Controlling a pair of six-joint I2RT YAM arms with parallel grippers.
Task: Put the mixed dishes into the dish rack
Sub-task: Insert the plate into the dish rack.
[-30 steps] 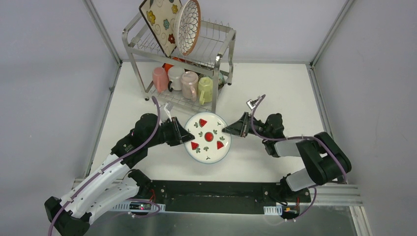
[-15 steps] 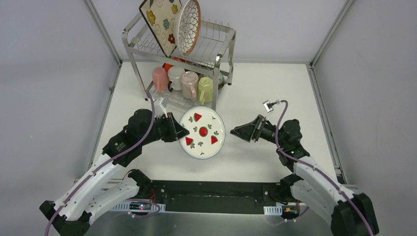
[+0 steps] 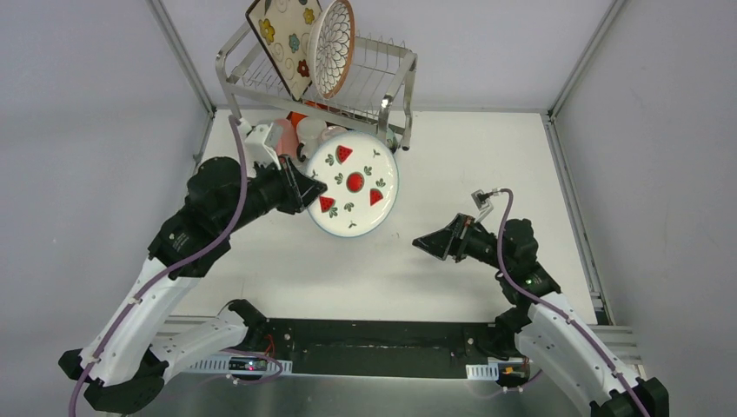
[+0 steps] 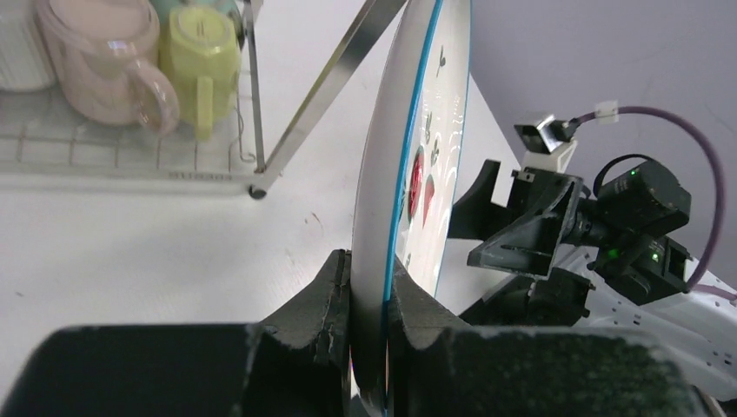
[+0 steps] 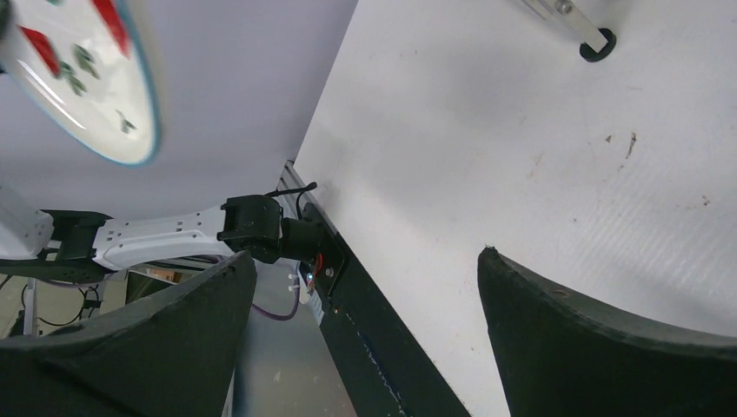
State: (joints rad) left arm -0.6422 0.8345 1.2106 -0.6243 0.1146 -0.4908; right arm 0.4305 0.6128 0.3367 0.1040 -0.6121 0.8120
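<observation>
The white red-marked plate (image 3: 354, 184) hangs in the air in front of the dish rack (image 3: 393, 65), tilted with its face up. My left gripper (image 3: 313, 188) is shut on the plate's left rim; in the left wrist view the rim (image 4: 408, 174) is pinched between the fingers (image 4: 369, 291). My right gripper (image 3: 419, 241) is open and empty, low over the table to the right of the plate, with wide-apart fingers (image 5: 365, 261). The square floral plate (image 3: 282, 39) and the brown-rimmed plate (image 3: 332, 48) stand on the rack's upper tier.
Mugs sit on the rack's lower tier: a pink mug (image 4: 104, 52) and a yellow-green mug (image 4: 200, 56), and the held plate partly hides them from above. A rack leg (image 4: 322, 95) slants beside the plate. White side walls enclose the table (image 3: 487, 156).
My right gripper let go of the plate's right rim, opened and drew back to the right. My left arm lifted the plate up and back toward the rack.
</observation>
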